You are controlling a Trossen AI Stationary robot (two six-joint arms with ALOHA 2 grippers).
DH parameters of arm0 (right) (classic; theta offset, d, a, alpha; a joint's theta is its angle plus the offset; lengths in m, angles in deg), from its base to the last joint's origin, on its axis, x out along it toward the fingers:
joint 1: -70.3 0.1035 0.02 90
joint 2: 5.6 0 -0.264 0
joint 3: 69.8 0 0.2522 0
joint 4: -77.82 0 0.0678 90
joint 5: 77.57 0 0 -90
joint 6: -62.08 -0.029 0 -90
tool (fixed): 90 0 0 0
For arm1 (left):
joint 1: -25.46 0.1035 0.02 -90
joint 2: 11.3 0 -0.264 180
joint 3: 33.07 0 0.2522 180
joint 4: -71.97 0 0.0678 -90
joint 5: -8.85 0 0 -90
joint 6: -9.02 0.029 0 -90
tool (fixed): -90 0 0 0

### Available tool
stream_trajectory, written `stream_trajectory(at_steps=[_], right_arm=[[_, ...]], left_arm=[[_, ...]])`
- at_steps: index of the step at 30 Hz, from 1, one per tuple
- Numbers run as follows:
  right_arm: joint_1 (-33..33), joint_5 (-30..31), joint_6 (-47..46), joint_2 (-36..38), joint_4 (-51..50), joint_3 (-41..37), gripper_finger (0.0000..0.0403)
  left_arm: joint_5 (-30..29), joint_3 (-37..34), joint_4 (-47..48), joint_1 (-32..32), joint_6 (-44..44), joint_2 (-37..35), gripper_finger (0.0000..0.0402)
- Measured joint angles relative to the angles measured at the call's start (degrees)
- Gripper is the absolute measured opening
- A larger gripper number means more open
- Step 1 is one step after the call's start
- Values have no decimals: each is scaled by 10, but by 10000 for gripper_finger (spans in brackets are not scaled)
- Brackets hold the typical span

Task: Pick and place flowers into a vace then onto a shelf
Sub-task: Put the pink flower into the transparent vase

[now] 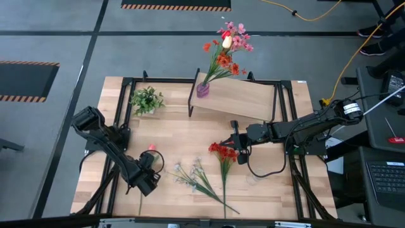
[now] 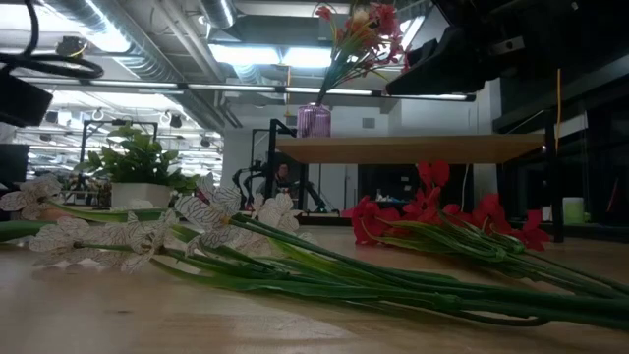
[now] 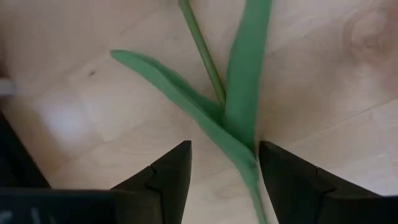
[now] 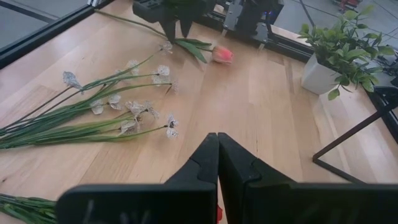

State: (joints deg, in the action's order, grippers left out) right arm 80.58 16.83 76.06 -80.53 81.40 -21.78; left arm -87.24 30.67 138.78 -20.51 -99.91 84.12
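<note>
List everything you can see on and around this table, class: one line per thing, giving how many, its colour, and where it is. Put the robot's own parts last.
Translucent purple vase: one, on the shelf's left end, holding a bunch of pink, red and orange flowers.
Raised light-wood shelf on black legs: one, at the table's far side.
Small bushy green plant in a white pot: one, far left, beside the shelf.
Pink tulip with green stem and leaves: one, lying near left.
White-bloomed flower sprays: one bunch, lying near centre.
Red-bloomed flowers: one bunch, lying right of centre.
Light-wood tabletop: one.
Left gripper: jaws open, astride the tulip's stem.
Right gripper: jaws shut, by the red blooms.
</note>
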Motion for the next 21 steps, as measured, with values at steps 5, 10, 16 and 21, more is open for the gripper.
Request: stream_trajectory(at_steps=[5,10,16,21], right_arm=[[0,0,0,0,0,0,5],[0,0,0,0,1,0,5],[0,0,0,0,0,0,5],[0,0,0,0,0,0,5]], left_arm=[[20,-36,-56,11,7,-9,182],[14,-45,-85,19,15,-21,174],[13,-47,-95,25,22,-40,104],[-28,-46,-98,24,40,-40,17]])
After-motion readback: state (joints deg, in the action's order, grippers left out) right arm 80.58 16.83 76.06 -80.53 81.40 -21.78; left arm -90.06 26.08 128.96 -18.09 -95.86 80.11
